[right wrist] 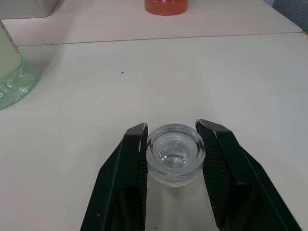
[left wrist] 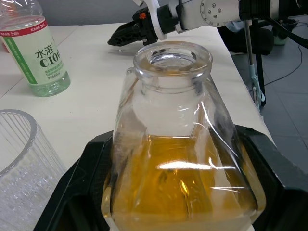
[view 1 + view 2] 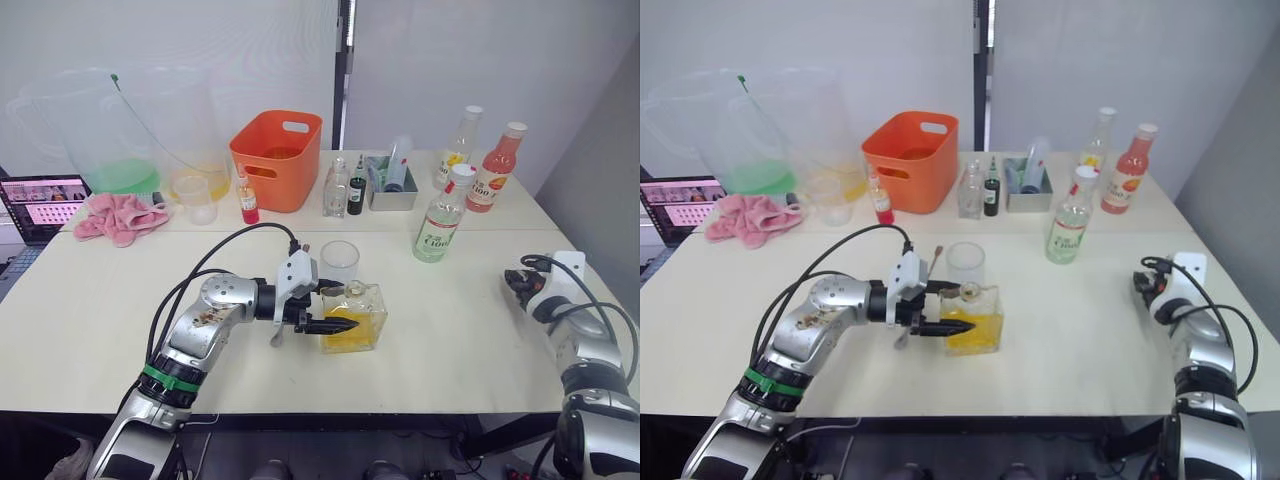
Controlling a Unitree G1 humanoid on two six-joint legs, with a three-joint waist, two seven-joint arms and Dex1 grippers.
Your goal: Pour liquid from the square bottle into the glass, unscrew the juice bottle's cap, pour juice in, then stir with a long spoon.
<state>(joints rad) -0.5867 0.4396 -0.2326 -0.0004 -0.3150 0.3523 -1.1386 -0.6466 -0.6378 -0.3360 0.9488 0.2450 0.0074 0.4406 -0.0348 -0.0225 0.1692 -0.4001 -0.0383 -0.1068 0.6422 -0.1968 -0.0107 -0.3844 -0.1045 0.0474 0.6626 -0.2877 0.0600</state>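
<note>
Your left pincer [image 3: 340, 324] is clamped on the square bottle [image 3: 354, 318], which stands upright on the desk [image 3: 460, 330] with its neck open and amber liquid filling roughly its lower half. The glass [image 3: 339, 262] sits just beyond that pincer, close beside the bottle. Your right pincer [image 1: 171, 159] is closed around a clear glass stopper [image 1: 175, 154] near the desk's right edge, well apart from the bottle. The risk from here is the pour: the fingers grip smooth, sloping glass high on the bottle, so it may slip or twist as you tilt it. With the glass so near, a swing of the bottle could knock it over. A fast tilt could send liquid past the rim. The green-label bottle [image 3: 441, 216] stands farther off to the right.
</note>
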